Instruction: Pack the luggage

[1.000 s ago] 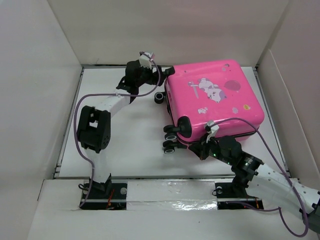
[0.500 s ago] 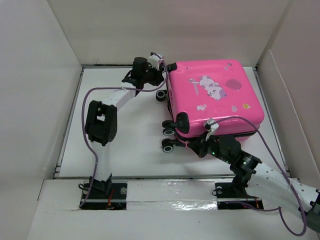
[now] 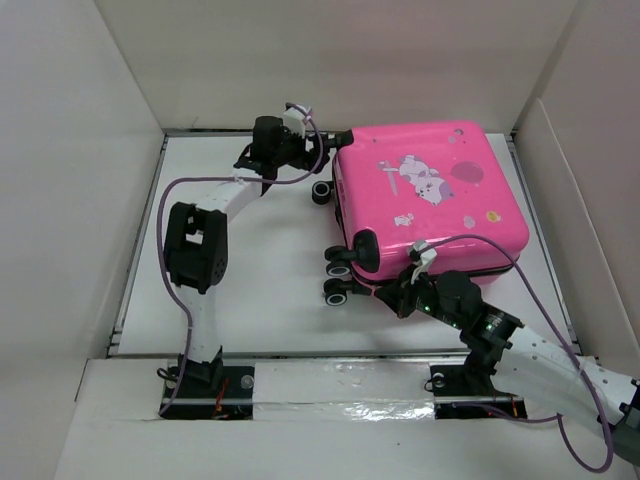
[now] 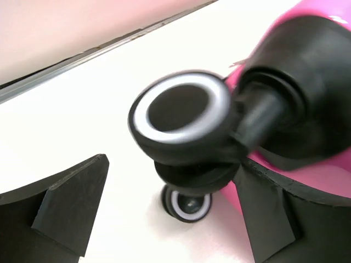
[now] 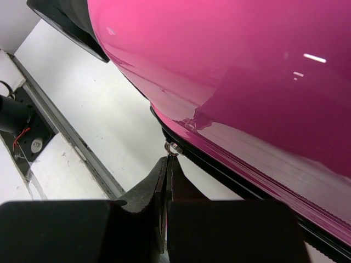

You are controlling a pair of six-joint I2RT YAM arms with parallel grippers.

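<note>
luggage (image 3: 430,190): closed, lying flat with its sticker side up, on the right rear part of the white table (image 3: 260,260). the wheels point left.
left gripper (image 3: 312,150): at the far left corner of the case. its fingers (image 4: 68,205) are spread wide and hold nothing.
wheel (image 4: 184,118): a black caster with a pale ring (blurred in the wrist view), in the gap between those fingers. the left finger is clear of it; for the right one i cannot tell.
right gripper (image 5: 167,164): at the near edge of the case, its tips pressed tight together on a small metal ring (image 5: 173,147).
black trim (image 5: 230,175): runs along the pink shell – the ring hangs from it.
</note>
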